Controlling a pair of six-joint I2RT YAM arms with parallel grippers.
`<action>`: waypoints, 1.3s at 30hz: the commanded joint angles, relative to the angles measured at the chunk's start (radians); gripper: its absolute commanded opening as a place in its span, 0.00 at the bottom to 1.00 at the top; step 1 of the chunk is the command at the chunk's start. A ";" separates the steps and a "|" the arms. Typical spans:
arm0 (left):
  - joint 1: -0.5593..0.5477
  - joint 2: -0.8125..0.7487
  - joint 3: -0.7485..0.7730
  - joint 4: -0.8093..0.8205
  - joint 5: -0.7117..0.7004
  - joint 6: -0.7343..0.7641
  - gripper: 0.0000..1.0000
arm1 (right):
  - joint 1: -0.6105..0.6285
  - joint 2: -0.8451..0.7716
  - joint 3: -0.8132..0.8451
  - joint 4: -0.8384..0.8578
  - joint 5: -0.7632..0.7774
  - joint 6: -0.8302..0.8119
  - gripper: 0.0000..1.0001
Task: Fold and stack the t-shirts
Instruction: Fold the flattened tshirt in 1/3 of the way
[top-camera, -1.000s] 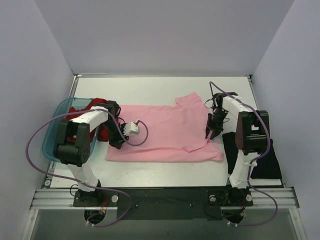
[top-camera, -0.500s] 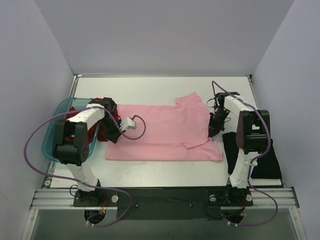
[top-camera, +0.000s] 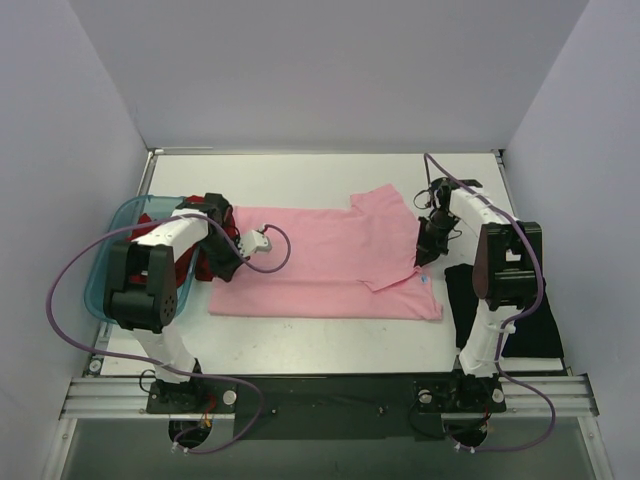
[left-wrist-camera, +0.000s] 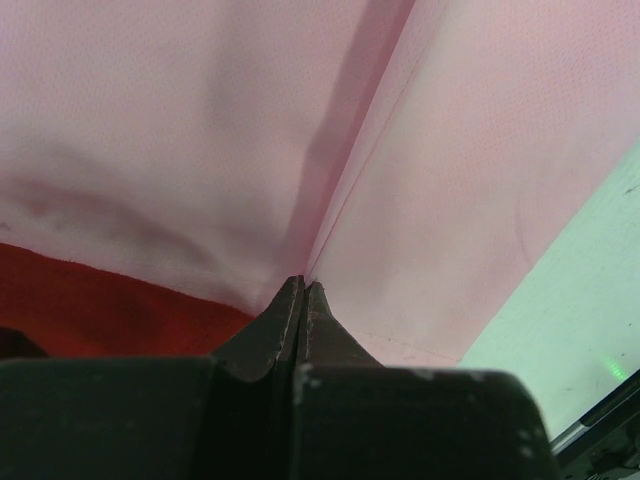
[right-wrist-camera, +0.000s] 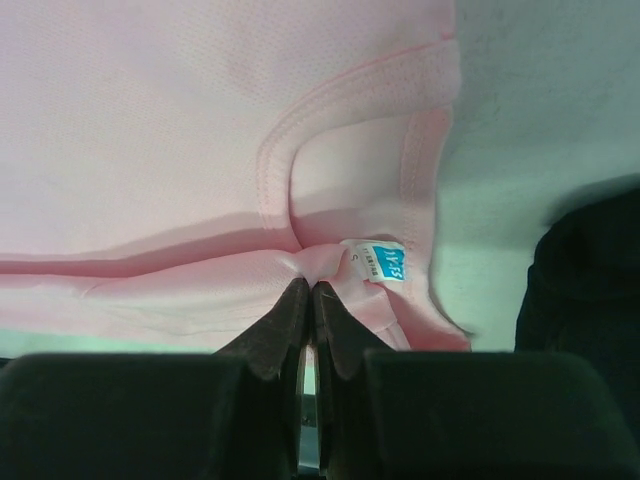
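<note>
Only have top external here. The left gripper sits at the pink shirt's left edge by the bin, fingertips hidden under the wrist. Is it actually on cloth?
Observer: Yes. The left wrist view shows the left gripper shut, with a crease of the pink shirt running straight into its tips.
Operator: And the other side? From above I just see it near the neck end.
Observer: The right wrist view shows the right gripper shut on bunched pink cloth at the collar, right beside the small blue and white label.
</note>
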 joint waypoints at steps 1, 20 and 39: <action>-0.004 -0.016 0.010 0.045 -0.008 -0.048 0.01 | -0.004 0.014 0.043 -0.019 0.027 -0.020 0.00; -0.021 -0.135 0.115 0.019 -0.010 -0.187 0.68 | 0.033 -0.195 0.012 -0.140 0.260 -0.022 0.29; -0.034 -0.158 -0.286 0.186 -0.139 -0.212 0.40 | -0.034 -0.242 -0.443 0.082 0.139 0.174 0.00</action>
